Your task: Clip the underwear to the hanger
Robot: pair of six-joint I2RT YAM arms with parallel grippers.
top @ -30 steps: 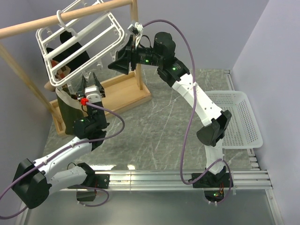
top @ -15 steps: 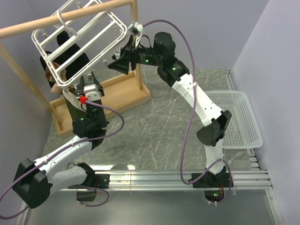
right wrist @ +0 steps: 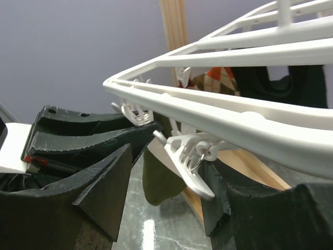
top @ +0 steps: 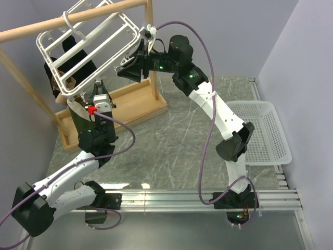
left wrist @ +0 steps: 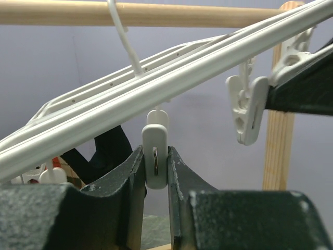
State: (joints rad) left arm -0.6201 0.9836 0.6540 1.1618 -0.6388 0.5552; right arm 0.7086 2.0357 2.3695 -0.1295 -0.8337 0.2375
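Grey marbled surface [top: 171, 135] below; left gripper [left wrist: 155, 166] pinches a dangling clip [left wrist: 155, 138] on the tilted hanger [left wrist: 208, 58], olive underwear [right wrist: 158, 179] hangs limp beneath, soft and light, probably best taken at the hem, right gripper [right wrist: 169, 161] spread around another clip [right wrist: 188, 156].

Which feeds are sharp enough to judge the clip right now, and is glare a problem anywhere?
Left wrist: clip in sharp focus inside the dark left tool. Right wrist: hanger bar very bright, small glare spot on the table. Top external: light reflection along the table's near edge, nothing washed out.
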